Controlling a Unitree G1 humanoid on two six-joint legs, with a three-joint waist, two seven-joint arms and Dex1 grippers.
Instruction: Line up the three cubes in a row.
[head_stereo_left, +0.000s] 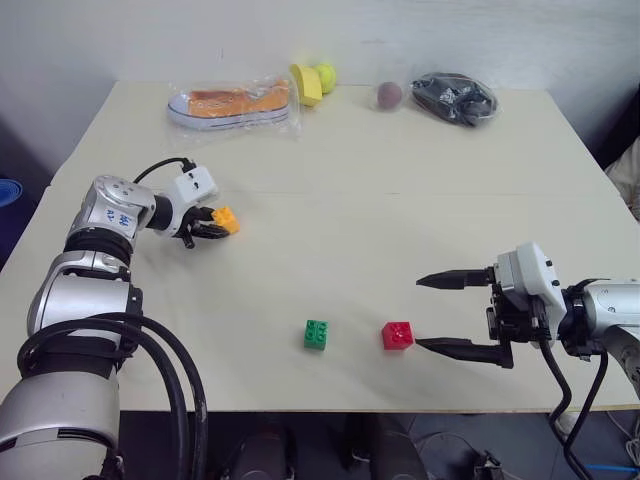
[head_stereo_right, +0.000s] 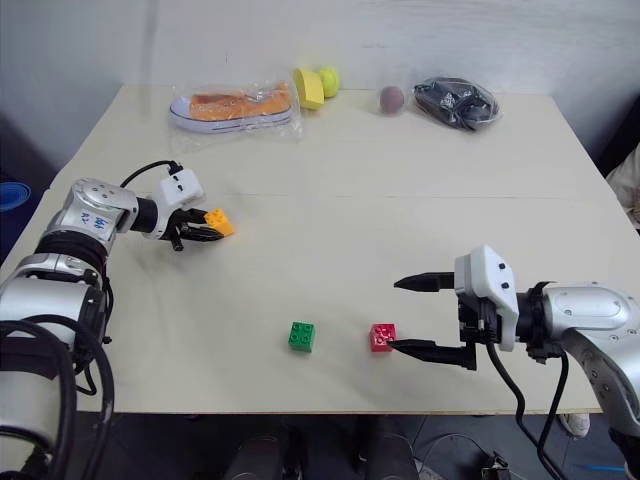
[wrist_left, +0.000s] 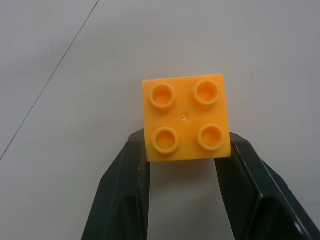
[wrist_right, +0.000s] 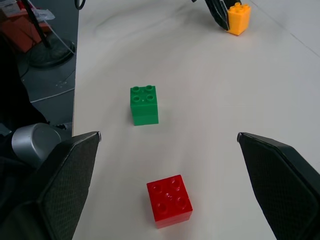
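Left gripper (head_stereo_left: 222, 224) clamped on the orange cube (head_stereo_left: 226, 219), fingers (wrist_left: 127, 185) pinching its two sides, studs facing the wrist camera. Cube sits at the tabletop's (head_stereo_left: 340, 200) left-middle, well apart from the other two. Can't tell if it's lifted or resting.

Right gripper (head_stereo_left: 432, 312) spread wide, holding nothing, pointing left at the red cube (head_stereo_left: 397, 335). Lower fingertip is just beside red; can't tell if touching.

Green cube (head_stereo_left: 316, 334) near red, to its left, both upright near the front edge, roughly level with each other.
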